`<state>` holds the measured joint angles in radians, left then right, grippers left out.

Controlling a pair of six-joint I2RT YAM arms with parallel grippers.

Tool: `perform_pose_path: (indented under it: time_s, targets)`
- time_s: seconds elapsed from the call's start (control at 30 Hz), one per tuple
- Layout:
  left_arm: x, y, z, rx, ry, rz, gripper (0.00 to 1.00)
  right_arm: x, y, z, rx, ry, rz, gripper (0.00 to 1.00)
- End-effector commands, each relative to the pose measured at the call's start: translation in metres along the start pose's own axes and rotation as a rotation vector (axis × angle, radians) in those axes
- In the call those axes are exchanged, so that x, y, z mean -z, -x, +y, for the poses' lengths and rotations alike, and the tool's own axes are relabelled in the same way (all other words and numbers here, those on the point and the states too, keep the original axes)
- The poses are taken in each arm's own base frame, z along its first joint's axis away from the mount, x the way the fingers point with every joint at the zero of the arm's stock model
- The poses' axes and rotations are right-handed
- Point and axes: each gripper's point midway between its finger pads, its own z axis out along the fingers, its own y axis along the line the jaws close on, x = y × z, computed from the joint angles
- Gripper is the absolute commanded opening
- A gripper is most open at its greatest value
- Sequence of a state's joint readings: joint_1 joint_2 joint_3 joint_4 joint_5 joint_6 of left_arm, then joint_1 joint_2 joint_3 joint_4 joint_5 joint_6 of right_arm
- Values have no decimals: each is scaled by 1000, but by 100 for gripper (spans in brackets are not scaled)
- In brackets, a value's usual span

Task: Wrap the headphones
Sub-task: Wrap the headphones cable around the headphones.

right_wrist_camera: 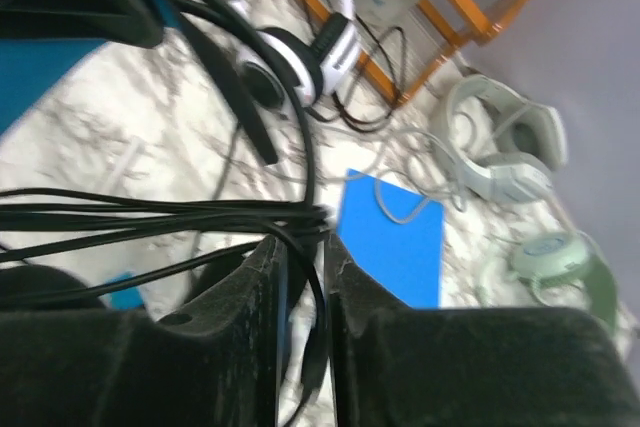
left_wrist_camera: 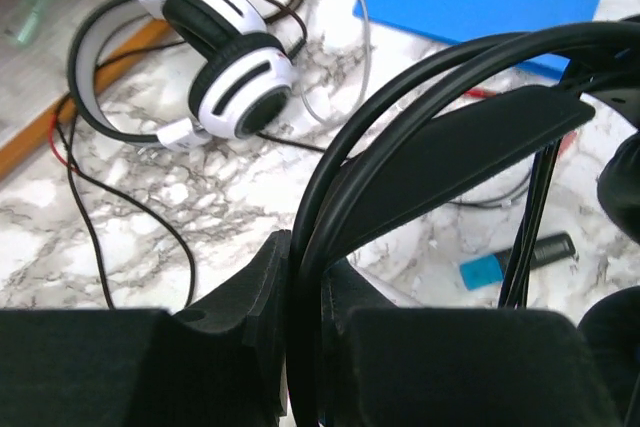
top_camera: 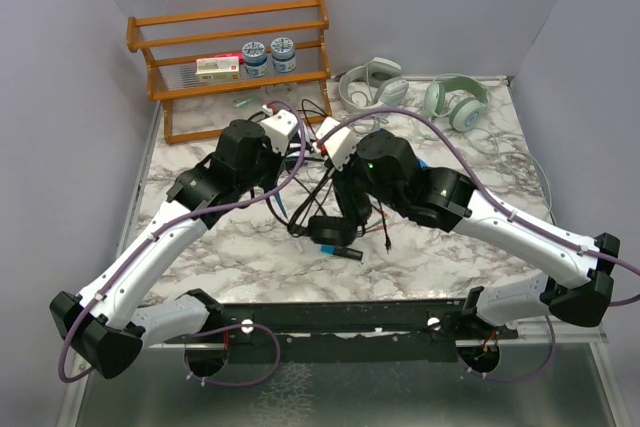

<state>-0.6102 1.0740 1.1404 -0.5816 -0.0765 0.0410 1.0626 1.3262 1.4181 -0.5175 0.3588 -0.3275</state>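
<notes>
My left gripper [left_wrist_camera: 308,257] is shut on the thin headband of the all-black headphones [left_wrist_camera: 450,147], holding them up over the middle of the table; an ear cup [top_camera: 330,232] hangs low. Several loops of their black cable [right_wrist_camera: 150,212] cross the tips of my right gripper [right_wrist_camera: 303,247]. Its jaws stand a little apart, with one strand running loosely down between them. The white-and-black headphones [left_wrist_camera: 225,67] lie on the marble beyond. A pale grey-white pair and a pale green pair rest at the back right.
A wooden rack [top_camera: 235,57] holding small tubs and a box stands at the back left. A blue sheet [right_wrist_camera: 390,247] lies on the table under a grey cord. A blue-and-black marker [left_wrist_camera: 515,260] lies near the centre. Loose cables trail around the rack's foot.
</notes>
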Motion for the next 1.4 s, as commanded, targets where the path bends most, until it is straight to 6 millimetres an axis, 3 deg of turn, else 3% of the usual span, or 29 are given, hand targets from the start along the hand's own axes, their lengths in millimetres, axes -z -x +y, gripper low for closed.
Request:
perform_pose_path:
  time_s: [0.0,0.27,0.6,0.67,0.77,0.87,0.93,1.0,1.03,1.17,1.37]
  targets:
    - [10,-13,-21,26,-115,115,0,0,-4,-38,-3,-185,45,30]
    - [29,5,-30,98,-160,70,0,2,-30,-55,-68,-172,90,49]
    - [44,15,-51,204,-258,97,0,4,-48,-64,-247,-163,65,58]
    - [45,17,-54,213,-273,105,0,7,-54,-74,-300,-174,41,62]
    - [44,19,-54,236,-266,104,0,12,-79,-105,-403,-247,68,63]
    - [46,24,-55,275,-267,105,0,20,-93,-118,-485,-300,52,72]
    - [48,31,-58,301,-279,96,0,21,-100,-113,-536,-292,36,82]
    - [50,40,-60,336,-288,88,0,22,-108,-103,-574,-270,38,98]
    - [51,44,-61,347,-290,83,0,23,-112,-98,-591,-263,44,100]
    - [54,56,-64,377,-304,79,0,33,-136,-90,-638,-303,58,100]
    - [58,72,-65,393,-320,53,0,59,-137,-87,-689,-338,-65,92]
